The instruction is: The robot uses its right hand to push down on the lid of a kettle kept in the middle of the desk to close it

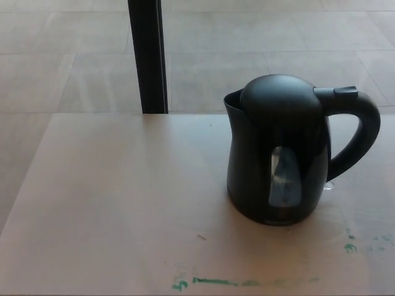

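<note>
Black kettle (278, 154) stands upright right of centre on the pale desk (111, 197), lid (278, 95) down flush, handle (361, 132) pointing right, water window (285, 177) facing us. We see neither hand in the head view, so their state is unknown. Green marks (216, 282) line the near edge; a dark post (147, 55) rises behind.

A pale desk (111, 203) marked with green smears (213, 282) fronts a tiled floor (247, 55) and dark post (148, 55).

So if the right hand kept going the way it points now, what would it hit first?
Cannot say: neither hand is in view. Only the kettle shows, lid down, standing alone on the desk.
</note>
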